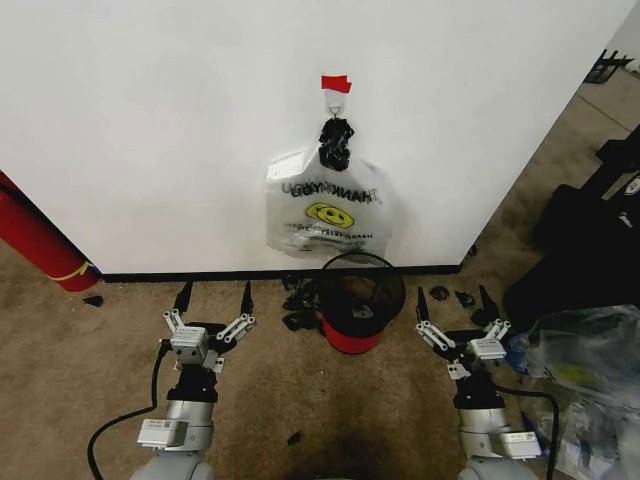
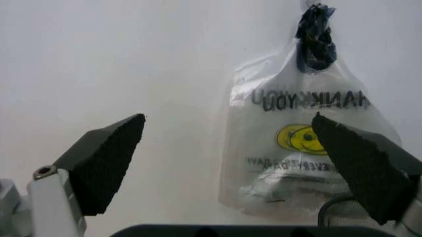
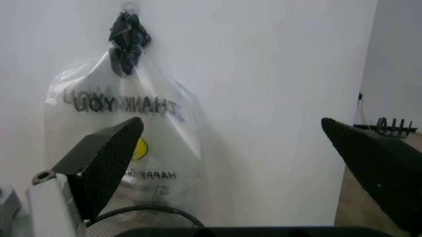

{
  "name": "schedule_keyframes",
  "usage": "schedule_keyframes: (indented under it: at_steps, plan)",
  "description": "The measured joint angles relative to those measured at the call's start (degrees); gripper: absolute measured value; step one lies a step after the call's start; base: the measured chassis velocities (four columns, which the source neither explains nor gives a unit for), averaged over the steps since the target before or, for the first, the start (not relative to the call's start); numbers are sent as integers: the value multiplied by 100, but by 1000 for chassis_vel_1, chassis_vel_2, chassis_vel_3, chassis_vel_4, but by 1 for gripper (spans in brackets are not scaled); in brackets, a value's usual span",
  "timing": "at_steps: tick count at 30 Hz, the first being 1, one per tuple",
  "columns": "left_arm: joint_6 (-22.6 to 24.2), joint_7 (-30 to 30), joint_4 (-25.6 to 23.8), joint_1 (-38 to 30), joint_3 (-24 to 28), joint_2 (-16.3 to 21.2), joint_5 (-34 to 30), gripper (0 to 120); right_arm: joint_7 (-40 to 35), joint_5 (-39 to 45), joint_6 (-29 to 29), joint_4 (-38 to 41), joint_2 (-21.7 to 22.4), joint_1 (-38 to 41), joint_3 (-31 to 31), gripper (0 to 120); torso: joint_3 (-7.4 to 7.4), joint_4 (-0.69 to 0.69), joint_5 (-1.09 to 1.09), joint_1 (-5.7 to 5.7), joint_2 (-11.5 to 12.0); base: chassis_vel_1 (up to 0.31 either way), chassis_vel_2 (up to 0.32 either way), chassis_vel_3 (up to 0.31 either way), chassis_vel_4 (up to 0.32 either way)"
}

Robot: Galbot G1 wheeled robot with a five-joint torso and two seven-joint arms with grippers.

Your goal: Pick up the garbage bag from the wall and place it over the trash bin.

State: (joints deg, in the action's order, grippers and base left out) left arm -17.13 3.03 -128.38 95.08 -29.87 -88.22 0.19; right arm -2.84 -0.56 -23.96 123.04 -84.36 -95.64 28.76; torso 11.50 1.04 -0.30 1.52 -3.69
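Both hands, left (image 1: 214, 297) and right (image 1: 453, 302), spread open; crinkly garbage bag (image 1: 325, 210) above mesh trash bin (image 1: 361, 299).

Head looks down; both wrists face wall (image 1: 150, 120), sharing garbage bag (image 1: 327, 210).

Whitish garbage bag (image 1: 328, 210) with black lettering, yellow smiley; black mesh trash bin (image 1: 361, 296), red base; white wall (image 1: 150, 120)
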Motion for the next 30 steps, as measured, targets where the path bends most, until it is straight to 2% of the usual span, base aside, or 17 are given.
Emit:
schedule_keyframes:
  at_steps: [30]
  plan:
    - [-228,-1,27,79,-20,71,29,100,51,-16,-293,9,-122,-97,8,100,0,0,0,0,0,0,0,0,0]
